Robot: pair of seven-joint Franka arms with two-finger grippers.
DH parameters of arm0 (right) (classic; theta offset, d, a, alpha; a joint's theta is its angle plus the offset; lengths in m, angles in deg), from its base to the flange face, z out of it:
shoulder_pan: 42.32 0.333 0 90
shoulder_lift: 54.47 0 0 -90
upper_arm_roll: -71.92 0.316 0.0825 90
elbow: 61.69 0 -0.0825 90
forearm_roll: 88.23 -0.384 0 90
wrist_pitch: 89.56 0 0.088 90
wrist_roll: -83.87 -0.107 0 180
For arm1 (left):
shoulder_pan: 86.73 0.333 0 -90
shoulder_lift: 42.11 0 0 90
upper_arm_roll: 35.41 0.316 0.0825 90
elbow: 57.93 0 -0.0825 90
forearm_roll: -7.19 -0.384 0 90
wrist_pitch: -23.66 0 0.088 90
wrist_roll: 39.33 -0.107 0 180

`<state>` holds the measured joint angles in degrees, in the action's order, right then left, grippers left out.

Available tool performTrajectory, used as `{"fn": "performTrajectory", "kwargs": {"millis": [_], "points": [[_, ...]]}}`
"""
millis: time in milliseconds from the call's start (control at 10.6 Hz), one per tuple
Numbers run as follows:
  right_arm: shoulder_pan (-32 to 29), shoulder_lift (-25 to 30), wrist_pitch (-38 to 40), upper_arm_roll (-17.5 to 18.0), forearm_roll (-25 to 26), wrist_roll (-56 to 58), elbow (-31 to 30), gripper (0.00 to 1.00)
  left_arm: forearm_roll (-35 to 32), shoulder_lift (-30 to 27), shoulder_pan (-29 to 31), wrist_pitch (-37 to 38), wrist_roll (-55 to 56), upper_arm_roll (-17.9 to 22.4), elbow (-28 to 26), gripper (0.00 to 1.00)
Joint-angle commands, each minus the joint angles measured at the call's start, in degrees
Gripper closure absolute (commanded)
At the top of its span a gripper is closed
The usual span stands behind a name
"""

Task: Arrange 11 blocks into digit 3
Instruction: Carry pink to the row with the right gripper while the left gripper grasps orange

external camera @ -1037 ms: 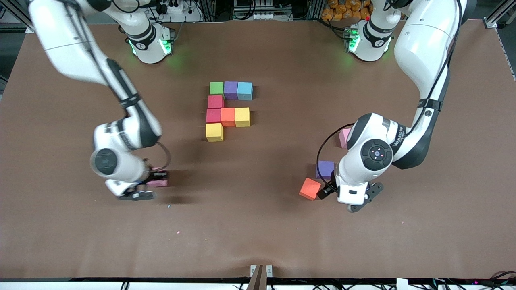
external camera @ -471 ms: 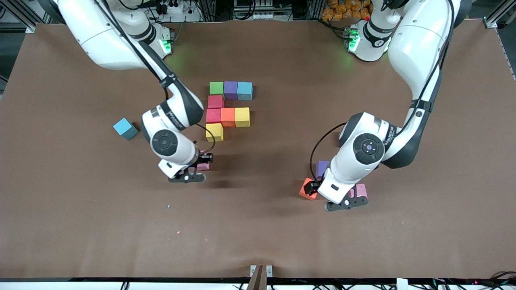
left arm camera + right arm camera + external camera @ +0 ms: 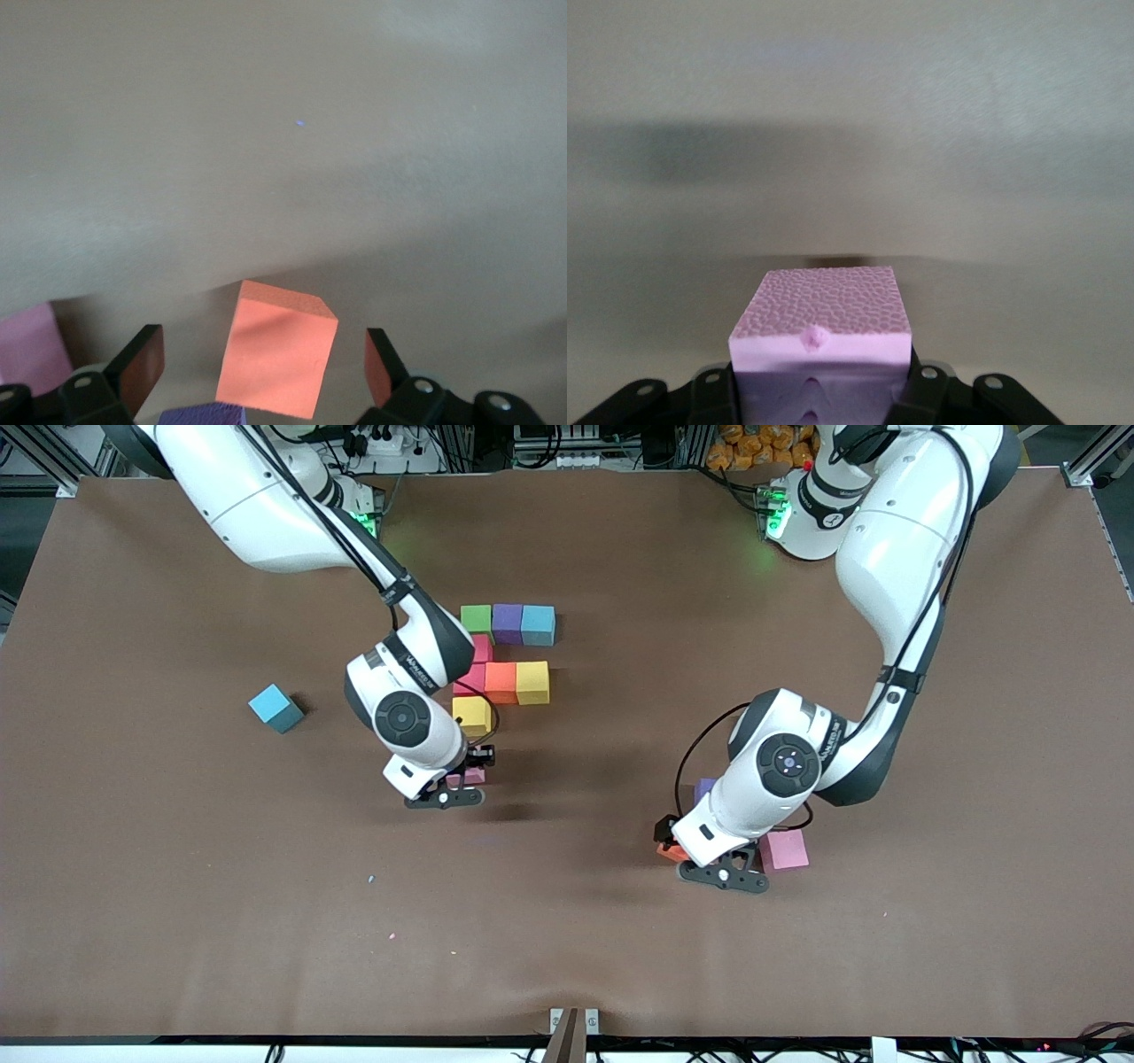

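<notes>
Eight matte foam blocks (image 3: 501,664) sit joined mid-table as the unfinished digit 3: green, purple, blue; red; red, orange, yellow; yellow. Just nearer the camera than that yellow end, the right gripper (image 3: 446,797) clamps a pink block (image 3: 821,329). Toward the left arm's end from the figure, the left gripper (image 3: 259,376) gapes wide around an orange block (image 3: 276,359).

The unfinished digit 3 (image 3: 500,664) lies mid-table. A lone block (image 3: 275,708) lies beside it toward the right arm's end. Three loose blocks (image 3: 785,849) sit clustered toward the left arm's end, nearer the front camera than the digit.
</notes>
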<state>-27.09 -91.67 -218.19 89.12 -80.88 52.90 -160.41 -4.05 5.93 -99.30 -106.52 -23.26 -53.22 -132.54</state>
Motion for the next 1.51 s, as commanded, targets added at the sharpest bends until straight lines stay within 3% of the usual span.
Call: {"fn": "performTrajectory", "kwargs": {"millis": [0,283,1037,1132,1226,1414], "points": [[0.50,2.03,-3.54,-0.05,0.39,-1.38,-4.53,0.87,-2.62,0.64,-1.05,-0.61,-3.67,0.50,-0.27,0.00],[0.59,2.65,-3.82,-0.14,0.65,-1.38,-6.39,0.87,-7.65,0.73,-1.75,-0.61,-3.85,0.50,-0.36,0.00],[0.24,3.54,-4.95,-0.14,1.44,-1.38,-8.68,0.86,-8.10,3.46,-1.84,-0.61,-5.35,0.50,-1.24,0.00],[0.15,3.53,-5.22,-0.14,1.44,-1.38,-8.68,0.75,-8.18,3.81,-1.84,-0.61,-5.35,0.50,-1.33,0.00],[0.06,3.53,-5.22,-0.14,1.35,-1.64,-8.59,0.03,-8.18,3.98,-1.84,-0.61,-5.35,0.50,-1.59,0.00],[0.06,3.88,-5.05,-0.05,1.35,-2.34,-8.42,0.00,-8.10,3.81,-1.75,-0.52,-5.08,0.50,-1.95,0.00]]}}
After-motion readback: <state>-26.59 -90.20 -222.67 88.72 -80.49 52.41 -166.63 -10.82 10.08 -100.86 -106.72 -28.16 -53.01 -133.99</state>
